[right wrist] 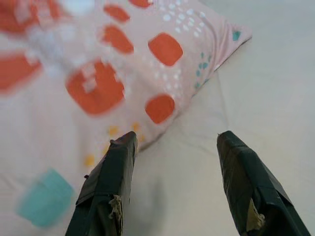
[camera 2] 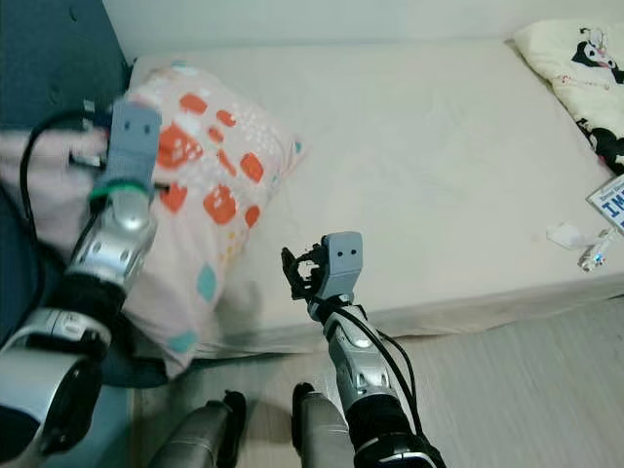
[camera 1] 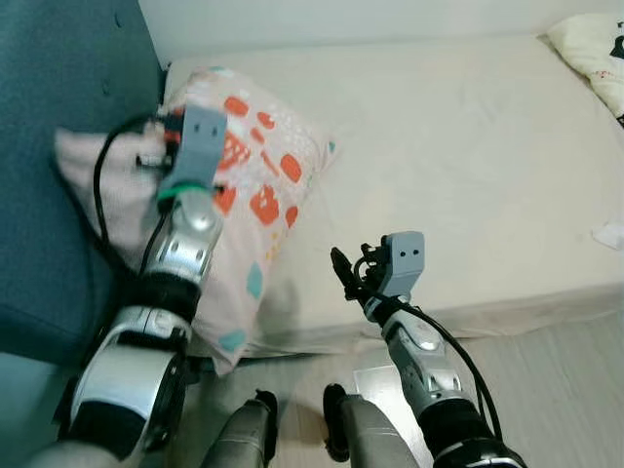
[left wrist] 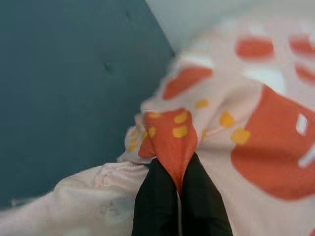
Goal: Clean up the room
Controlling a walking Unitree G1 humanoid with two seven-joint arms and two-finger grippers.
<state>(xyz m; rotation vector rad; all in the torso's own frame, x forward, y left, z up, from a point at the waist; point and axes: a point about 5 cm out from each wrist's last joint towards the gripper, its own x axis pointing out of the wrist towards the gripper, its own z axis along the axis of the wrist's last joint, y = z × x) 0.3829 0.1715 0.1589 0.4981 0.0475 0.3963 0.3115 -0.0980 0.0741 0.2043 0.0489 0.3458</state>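
A pink pillow [camera 1: 278, 180] with orange and teal patches lies on the left end of a cream mattress [camera 1: 468, 146], leaning over its front edge. My left gripper [left wrist: 178, 189] is shut on a pinched fold of the pillow's fabric [left wrist: 172, 137] at its far left side, next to the teal padded wall. My right gripper [camera 1: 343, 273] hangs open over the mattress's front edge, just right of the pillow; in the right wrist view its two fingers [right wrist: 113, 182] stand wide apart with nothing between them.
A teal padded wall [camera 1: 58, 88] stands left of the mattress. A cream cloth with a cartoon print [camera 2: 575, 68] lies at the far right corner. A blue-and-white label [camera 2: 609, 203] and small scraps [camera 2: 580, 242] sit near the right edge. Wood floor [camera 1: 556, 380] runs in front.
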